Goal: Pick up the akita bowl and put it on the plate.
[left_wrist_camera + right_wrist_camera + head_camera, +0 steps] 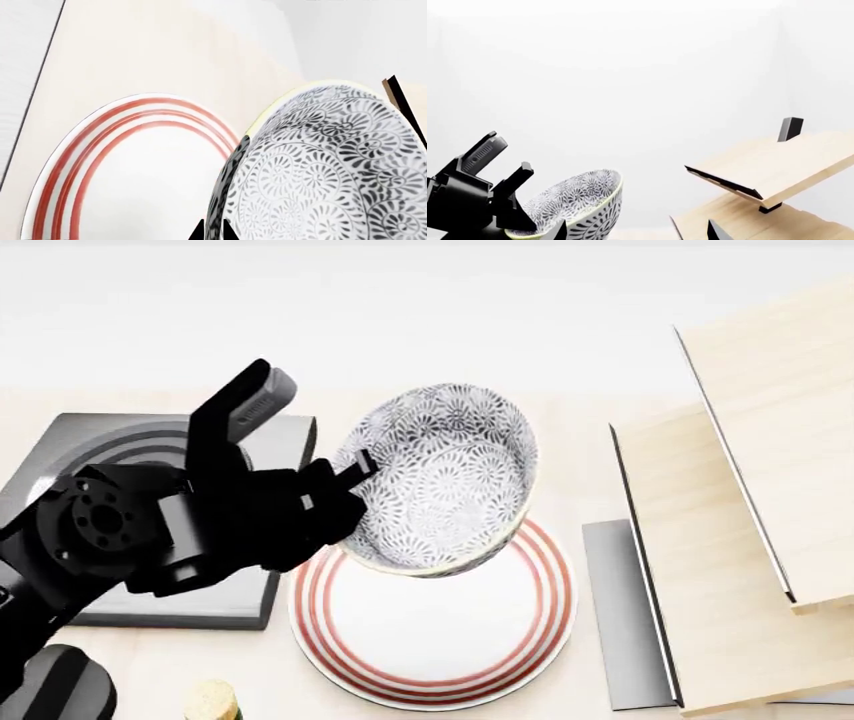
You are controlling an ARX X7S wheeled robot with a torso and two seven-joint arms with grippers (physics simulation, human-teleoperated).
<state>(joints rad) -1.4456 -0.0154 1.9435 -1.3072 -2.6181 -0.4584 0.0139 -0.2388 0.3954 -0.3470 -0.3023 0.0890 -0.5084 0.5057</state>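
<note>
The akita bowl (447,480), white with a dense grey-black floral pattern, hangs tilted on its side above the far part of the plate (434,635). My left gripper (350,475) is shut on the bowl's rim from the left. In the left wrist view the two black fingertips of the left gripper (213,231) pinch the rim of the akita bowl (320,165), with the red-ringed plate (133,175) below it. The right gripper (637,232) stands open and empty; from it I see the akita bowl (584,202) held in the air.
A square grey stove burner (147,455) lies left of the plate, partly behind my left arm (174,530). A tiered wooden shelf (747,530) stands at the right, with a grey slab (625,620) at its foot. A small tan object (211,702) sits at the near edge.
</note>
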